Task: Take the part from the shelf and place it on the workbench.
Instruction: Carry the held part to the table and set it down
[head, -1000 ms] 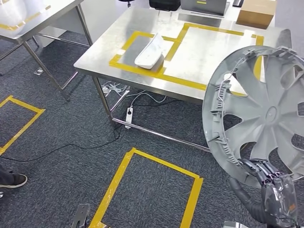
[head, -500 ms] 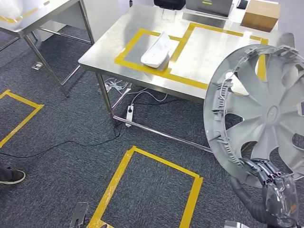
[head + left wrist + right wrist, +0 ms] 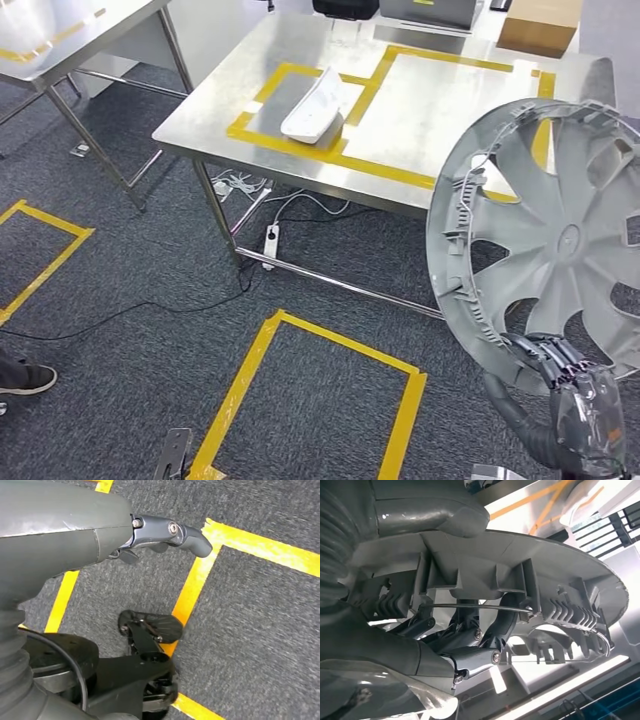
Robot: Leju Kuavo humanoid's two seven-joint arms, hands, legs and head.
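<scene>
The floor (image 3: 136,270) is dark grey carpet marked with yellow tape outlines; one full rectangle (image 3: 309,400) lies directly ahead and part of another (image 3: 41,250) lies to the left. Two steel benches are visible: the main bench (image 3: 423,110) ahead and a second bench (image 3: 68,35) at the upper left. The main bench top carries yellow tape frames, and one white curved part (image 3: 313,105) lies inside the left frame. A cardboard box (image 3: 540,25) stands at the far edge. Under the bench, cables and one white power strip (image 3: 272,240) lie on the carpet. One dark shoe (image 3: 26,378) shows at the left edge.

The task part is one grey wheel cover (image 3: 551,240), held upright above the floor, short of the main bench. The right hand (image 3: 570,385) grips its lower rim, fingers (image 3: 478,640) hooked through the ribbed back. The left hand (image 3: 113,535) hangs over the carpet, holding nothing, with a finger extended.

No writing is legible.
</scene>
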